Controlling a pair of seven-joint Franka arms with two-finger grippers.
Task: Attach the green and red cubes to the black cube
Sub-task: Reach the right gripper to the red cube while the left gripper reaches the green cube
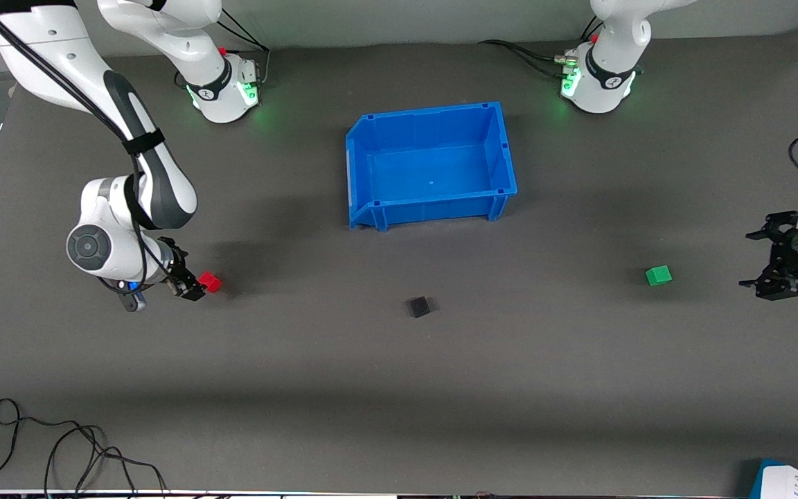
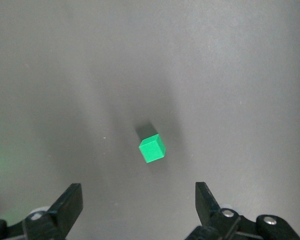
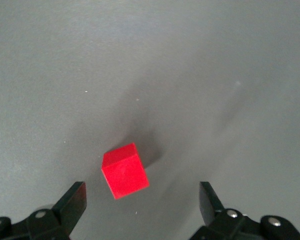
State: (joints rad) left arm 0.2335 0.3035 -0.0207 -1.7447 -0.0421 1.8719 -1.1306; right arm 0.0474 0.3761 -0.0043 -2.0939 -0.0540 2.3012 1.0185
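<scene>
front view. tabletop (image 1: 399,388): dark grey mat. blue bin (image 1: 431,165): toward the edge where the arm bases stand, midway along it; nothing visible inside. black cube (image 1: 419,306): on the mat near the centre, nearer the front camera than the bin, apart from both coloured cubes; it reads as the anchor the others are to be brought to. red cube (image 1: 210,281): toward the right arm's end, just beside the right end effector (image 1: 191,285), which is low over the mat there, evidently lining up a pick. green cube (image 1: 658,275): toward the left arm's end, well apart from the black cube. left end effector (image 1: 773,267): near the tabletop's edge at that end, fingers spread, short of the green cube.

left wrist view. green cube (image 2: 152,148): on bare mat, ahead of the two parted fingers (image 2: 66,205), not yet between them.

right wrist view. red cube (image 3: 124,171): on the mat, ahead of the parted fingers (image 3: 70,202), nearer one of them; nothing gripped. neither cube attached so far.
</scene>
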